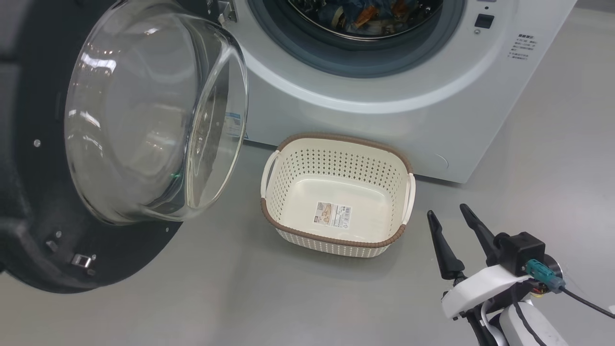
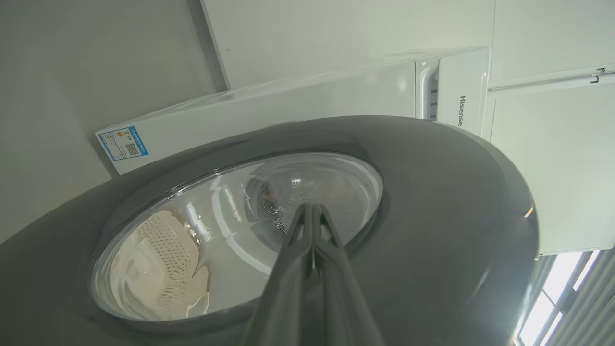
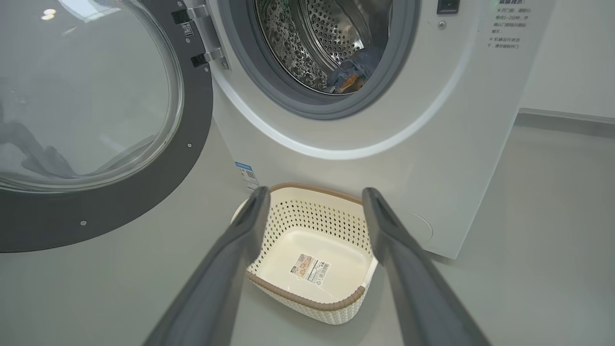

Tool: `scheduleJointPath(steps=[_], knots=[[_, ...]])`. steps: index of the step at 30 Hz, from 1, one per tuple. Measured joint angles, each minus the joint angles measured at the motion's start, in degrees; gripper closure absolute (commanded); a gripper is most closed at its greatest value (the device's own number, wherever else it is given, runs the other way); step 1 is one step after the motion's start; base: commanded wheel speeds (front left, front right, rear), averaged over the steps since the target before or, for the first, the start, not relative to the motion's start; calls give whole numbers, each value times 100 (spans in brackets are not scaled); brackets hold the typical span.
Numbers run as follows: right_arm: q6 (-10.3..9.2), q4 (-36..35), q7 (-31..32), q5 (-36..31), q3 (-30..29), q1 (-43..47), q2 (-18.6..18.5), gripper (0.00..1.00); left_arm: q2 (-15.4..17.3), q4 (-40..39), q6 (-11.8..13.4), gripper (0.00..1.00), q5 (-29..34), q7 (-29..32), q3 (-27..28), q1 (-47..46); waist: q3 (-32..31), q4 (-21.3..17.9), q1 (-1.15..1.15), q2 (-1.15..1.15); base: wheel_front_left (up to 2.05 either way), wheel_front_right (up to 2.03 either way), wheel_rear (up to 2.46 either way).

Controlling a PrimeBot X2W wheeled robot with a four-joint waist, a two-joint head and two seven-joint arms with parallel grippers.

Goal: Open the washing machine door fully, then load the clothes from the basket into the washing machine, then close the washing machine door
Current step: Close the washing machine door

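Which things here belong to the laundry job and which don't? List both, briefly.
Job: washing machine, open washing machine door, clothes in the drum, empty basket, shut left claw, open right claw.
Not job: blue label, barcode sticker, grey floor, window.

Grey floor (image 1: 288,298), white wall (image 3: 576,57), bright window (image 2: 562,302)

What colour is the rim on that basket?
The basket rim is brown with a woven look, above cream-white perforated walls; head view shows it best.
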Motion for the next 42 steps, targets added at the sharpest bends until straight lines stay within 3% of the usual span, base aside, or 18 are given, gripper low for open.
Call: scheduleJointPath(steps=[13, 31, 42], knots=[[0, -33, 0, 0, -190, 29, 144, 0, -586, -1268, -18, 100, -299, 356, -267, 558, -119, -344, 0, 0, 0, 0, 0], [0, -38, 0, -10, -89, 157, 231, 0, -1562, -2705, -18, 100, -263, 243, -901, 1060, -276, -1006, 0, 0, 0, 0, 0], [0, -43, 0, -13, -63, 174, 247, 0, -1597, -2826, -14, 100, 132, -285, -1073, 1150, -382, -1541, 0, 0, 0, 0, 0]])
